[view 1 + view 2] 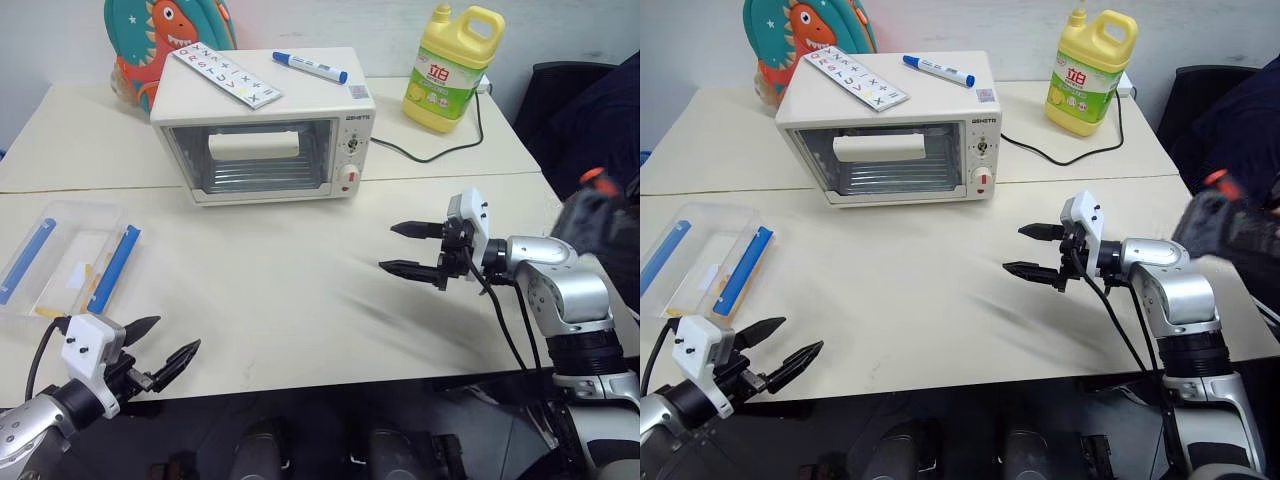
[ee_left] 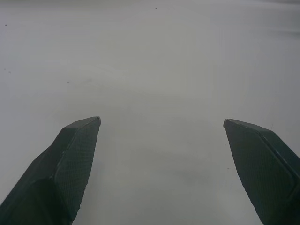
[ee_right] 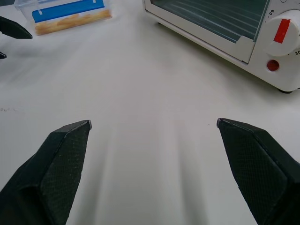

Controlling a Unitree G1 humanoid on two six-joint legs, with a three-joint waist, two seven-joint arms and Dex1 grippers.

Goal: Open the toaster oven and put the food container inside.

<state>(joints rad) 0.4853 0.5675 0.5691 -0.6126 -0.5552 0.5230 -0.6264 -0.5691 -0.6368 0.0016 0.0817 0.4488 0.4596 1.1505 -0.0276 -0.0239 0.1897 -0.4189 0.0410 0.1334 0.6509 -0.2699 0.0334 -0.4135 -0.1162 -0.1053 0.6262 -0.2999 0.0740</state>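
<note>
Nothing is done yet, I judge: the toaster oven (image 1: 262, 125) sits closed toward the worktop's far edge, the food container (image 1: 62, 262) by its left edge. My left hand (image 1: 160, 352) and right hand (image 1: 412, 249) hover spread, empty.

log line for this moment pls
oven: toaster oven door shut | item: food container on table, left of oven, untouched | left tool: open, empty | right tool: open, empty, above table
</note>
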